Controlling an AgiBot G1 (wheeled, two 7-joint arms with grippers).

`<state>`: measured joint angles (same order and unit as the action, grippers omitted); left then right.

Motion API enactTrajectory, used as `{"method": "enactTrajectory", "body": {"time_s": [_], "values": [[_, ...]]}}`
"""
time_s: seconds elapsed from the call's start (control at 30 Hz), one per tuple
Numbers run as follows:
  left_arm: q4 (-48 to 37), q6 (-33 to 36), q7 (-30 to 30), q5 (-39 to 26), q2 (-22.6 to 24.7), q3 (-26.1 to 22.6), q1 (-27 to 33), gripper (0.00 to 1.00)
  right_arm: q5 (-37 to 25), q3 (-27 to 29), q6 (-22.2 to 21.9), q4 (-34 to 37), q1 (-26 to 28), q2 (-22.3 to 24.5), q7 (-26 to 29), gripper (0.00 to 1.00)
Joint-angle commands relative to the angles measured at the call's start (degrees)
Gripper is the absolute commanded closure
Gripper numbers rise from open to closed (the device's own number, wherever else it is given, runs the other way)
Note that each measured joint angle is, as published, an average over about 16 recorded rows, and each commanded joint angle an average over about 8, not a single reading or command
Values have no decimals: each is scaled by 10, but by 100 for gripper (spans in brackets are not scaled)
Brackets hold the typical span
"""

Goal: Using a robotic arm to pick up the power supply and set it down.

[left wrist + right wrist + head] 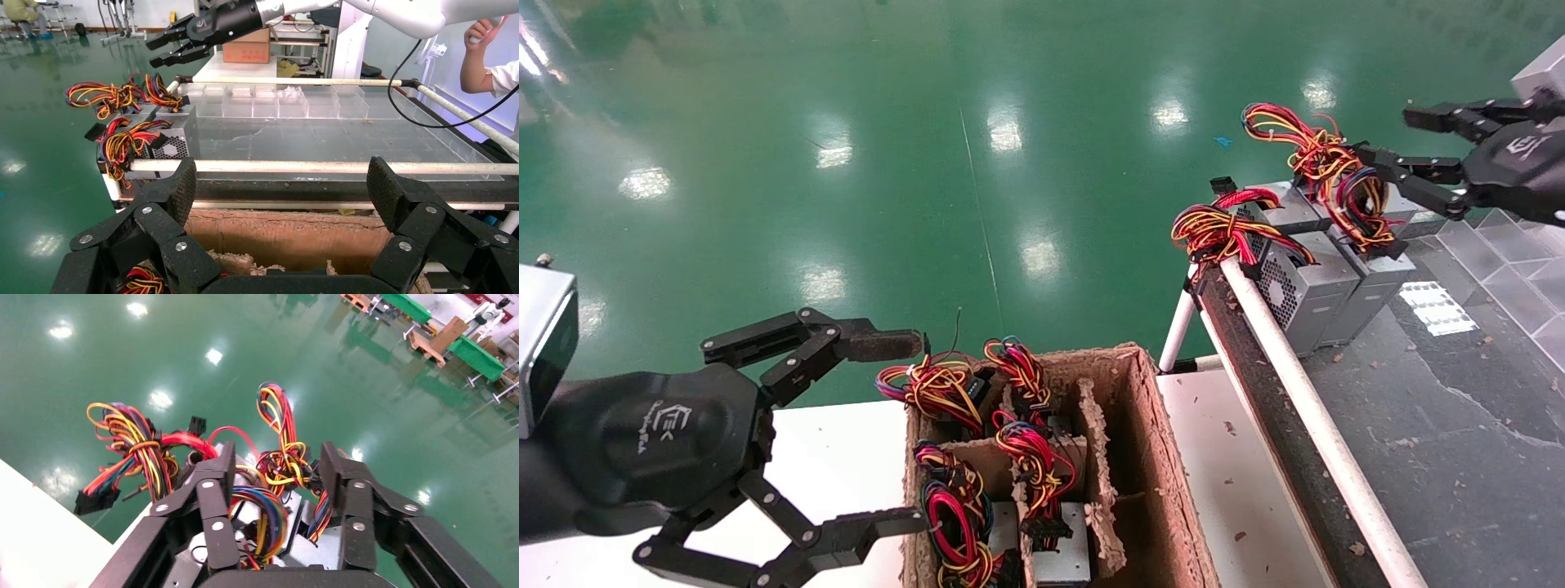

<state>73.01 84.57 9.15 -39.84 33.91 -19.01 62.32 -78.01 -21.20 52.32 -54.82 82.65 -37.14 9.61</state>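
Grey power supplies (1307,286) with looped red, yellow and black wire bundles (1324,167) stand at the far end of a dark belt (1459,425). My right gripper (1385,135) hovers open just above them. In the right wrist view its fingers (223,478) straddle the wires and a grey power supply (318,545) without closing on them. More power supplies (1058,555) sit in a cardboard box (1164,457). My left gripper (903,433) is wide open at the box's left side, holding nothing. The left wrist view also shows it wide open (283,184).
A white rail (1303,392) runs along the belt's near edge. Clear plastic dividers (1500,253) line its far side. The box rests on a white table (1222,457) and has torn inner partitions. A person's arm (489,37) shows beyond the belt. Green floor lies behind.
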Motion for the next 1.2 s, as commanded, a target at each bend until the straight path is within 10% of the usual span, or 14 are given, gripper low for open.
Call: {"method": "enactTrajectory", "body": {"time_s": [0.03, 1.2], "values": [[0, 0, 0, 0, 0, 0, 0, 0, 5, 2, 3, 3, 1, 2, -1, 0], [0, 0, 0, 0, 0, 0, 0, 0, 212, 50, 165, -75, -97, 14, -3, 0]]}}
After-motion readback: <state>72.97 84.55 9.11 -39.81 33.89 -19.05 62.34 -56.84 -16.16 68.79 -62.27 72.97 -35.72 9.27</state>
